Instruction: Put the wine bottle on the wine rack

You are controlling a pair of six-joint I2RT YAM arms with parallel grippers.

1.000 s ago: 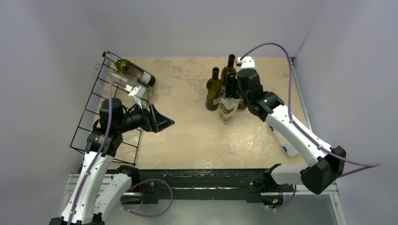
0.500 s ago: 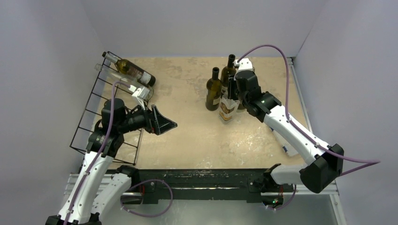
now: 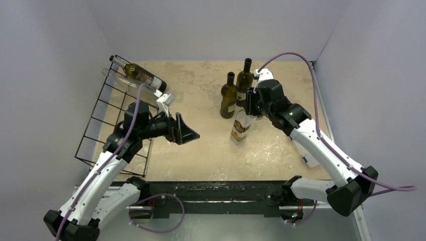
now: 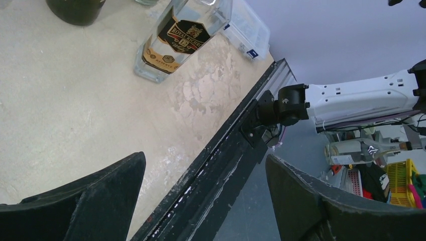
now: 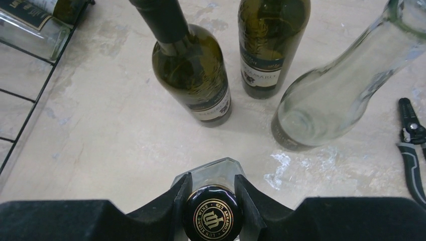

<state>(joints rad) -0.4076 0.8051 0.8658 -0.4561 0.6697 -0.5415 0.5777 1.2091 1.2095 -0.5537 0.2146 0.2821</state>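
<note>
Clamping the tilted bottle point(image 3: 240, 128) by its capped neck, our right claw point(image 3: 249, 104) sits centre-frame; the wine rack point(image 3: 103, 108) lies far left, with our released left claw point(image 3: 187, 131) between

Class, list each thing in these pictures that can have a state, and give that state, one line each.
Clear labelled bottle: capped, tilted.
Right gripper: shut on the clear labelled bottle.
Left gripper: open, empty.
Nearer green bottle: upright.
Farther green bottle: upright.
Wine rack: partly filled.
Racked bottles: lying down.
</note>
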